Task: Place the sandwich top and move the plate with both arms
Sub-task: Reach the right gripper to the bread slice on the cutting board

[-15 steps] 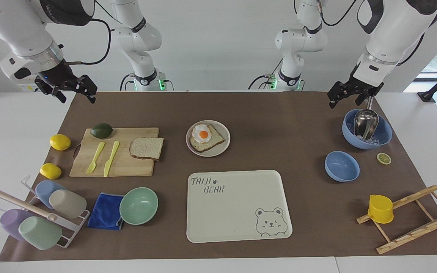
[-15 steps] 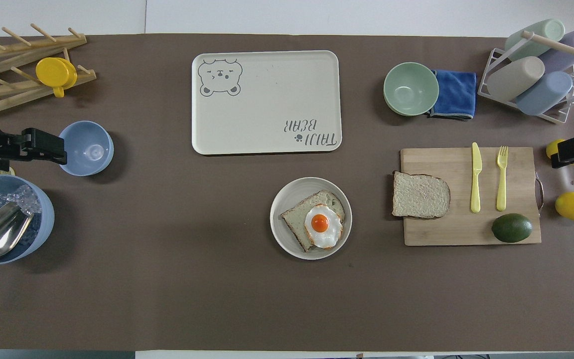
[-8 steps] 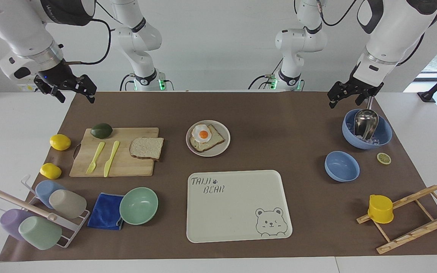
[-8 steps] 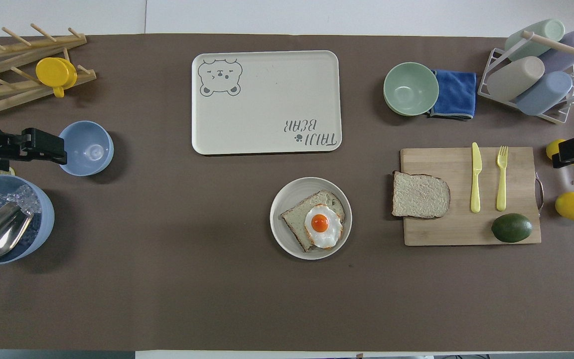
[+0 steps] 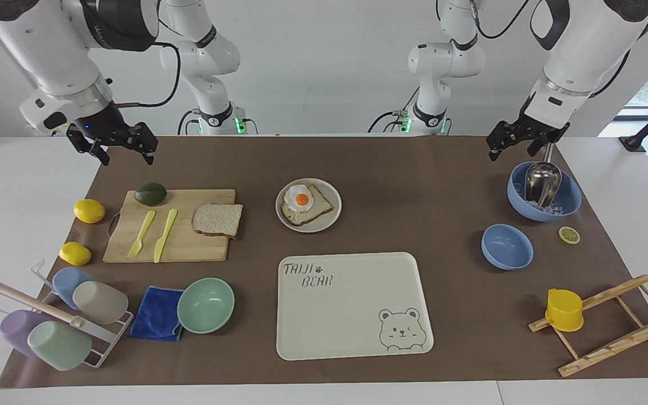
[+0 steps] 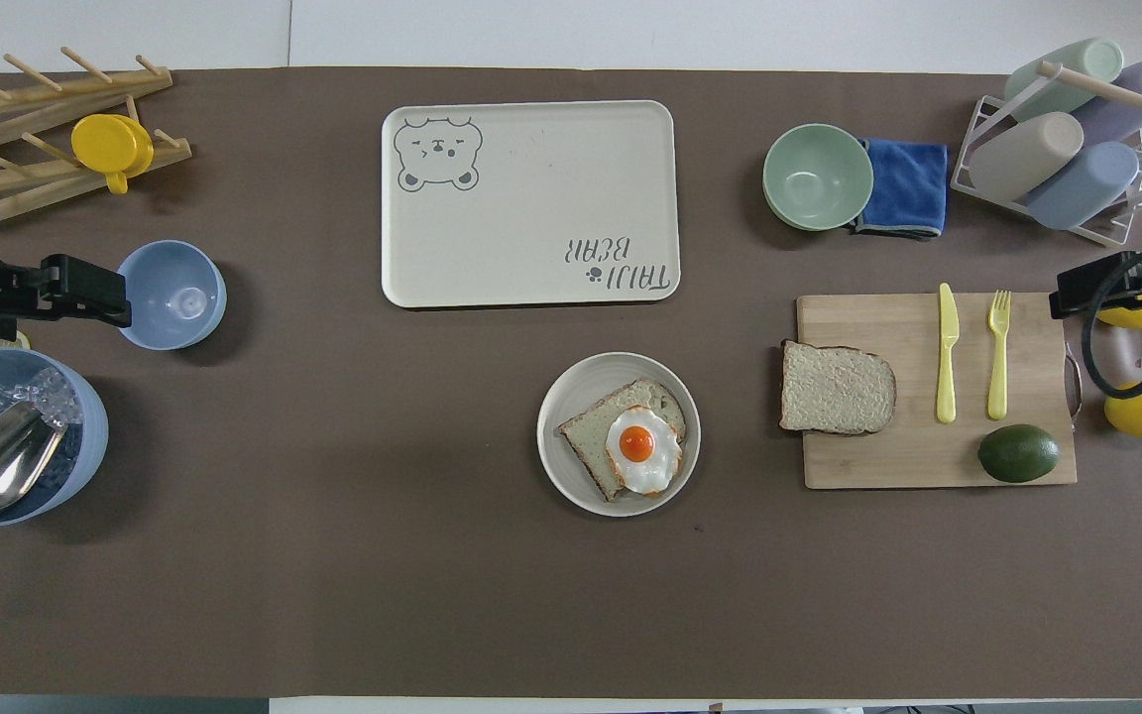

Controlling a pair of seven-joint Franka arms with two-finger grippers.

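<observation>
surface: brown mat [image 5: 391, 169] over a white table, white wall at the robots' end.
change: the right gripper [image 5: 124, 151] has swung in from the mat's edge – it now hangs over the mat near the cutting board's [image 5: 189, 247] handle end; nothing else has shifted.
right gripper: fingers spread wide, empty.
left gripper [image 5: 518, 143]: open and empty too, waiting above the scoop bowl [image 5: 566, 205].
sandwich top [image 5: 217, 219]: flat on the cutting board, at its end toward the plate.
plate [image 5: 329, 219]: mid-table, carrying the egg toast [image 5: 305, 203], nearer the robots than the bear tray [image 5: 352, 315].
meaning: probably the reach for the bread has just begun – no step is done yet.
</observation>
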